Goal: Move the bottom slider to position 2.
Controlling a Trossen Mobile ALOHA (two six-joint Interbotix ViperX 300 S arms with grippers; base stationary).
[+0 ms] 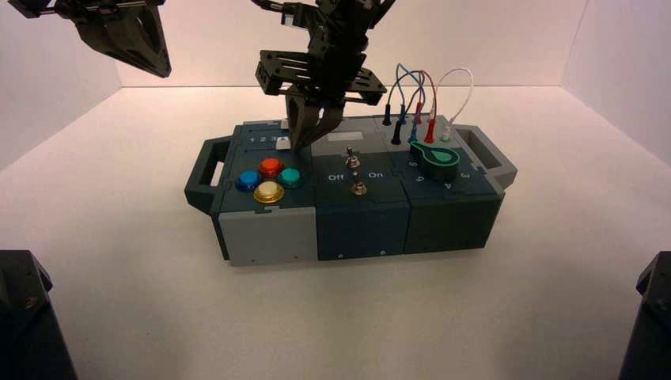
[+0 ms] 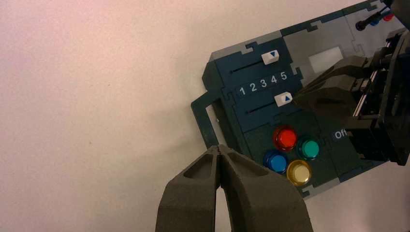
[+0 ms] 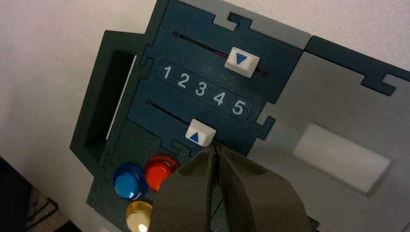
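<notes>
The bottom slider (image 3: 200, 133) is a white cap with a blue triangle, on the track below the printed row 1 2 3 4 5. It stands roughly under the 4. It also shows in the left wrist view (image 2: 283, 99). The digit 2 (image 3: 183, 80) lies further along the row towards the box's handle end. My right gripper (image 3: 216, 147) is shut, and its tip is against the cap's side away from the 1. In the high view it (image 1: 301, 146) points down at the box's back left. My left gripper (image 1: 162, 70) is shut and parked high at the far left.
A twin white slider (image 3: 241, 62) sits on the track above the digits. Red (image 3: 159, 171), blue (image 3: 128, 182) and yellow buttons lie close beside my right gripper. Two toggle switches (image 1: 354, 162), a green dial (image 1: 439, 157) and plugged wires (image 1: 415, 111) fill the rest of the box.
</notes>
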